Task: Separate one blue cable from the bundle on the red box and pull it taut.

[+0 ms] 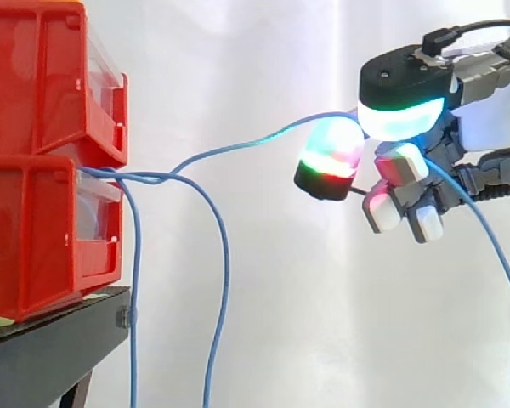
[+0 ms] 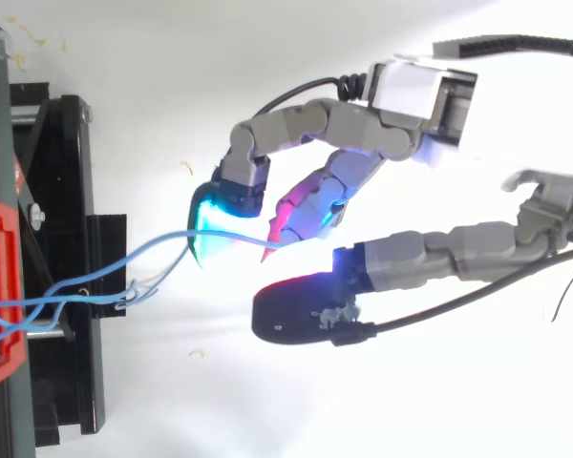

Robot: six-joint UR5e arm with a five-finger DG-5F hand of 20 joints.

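Note:
Two red bins (image 1: 42, 93) are stacked on a black stand (image 1: 51, 340) at the left. A bundle of blue cables comes out between them at the bins' front. One blue cable (image 1: 238, 146) rises in a gentle curve from the bundle to my hand (image 1: 404, 81) at the upper right. My hand is curled on this cable, which passes between the glowing fingertips (image 1: 330, 161) and trails down to the right edge. In the top view the same cable (image 2: 153, 250) runs from the red bin (image 2: 0, 286) to the cyan fingertip (image 2: 220, 215) of my hand (image 2: 411, 91).
Two other blue cables (image 1: 223, 280) hang from the bundle in loops down past the stand's edge. The white curtain (image 1: 280, 323) lies behind. The black stand (image 2: 67, 239) sits at the left in the top view, with open room to its right.

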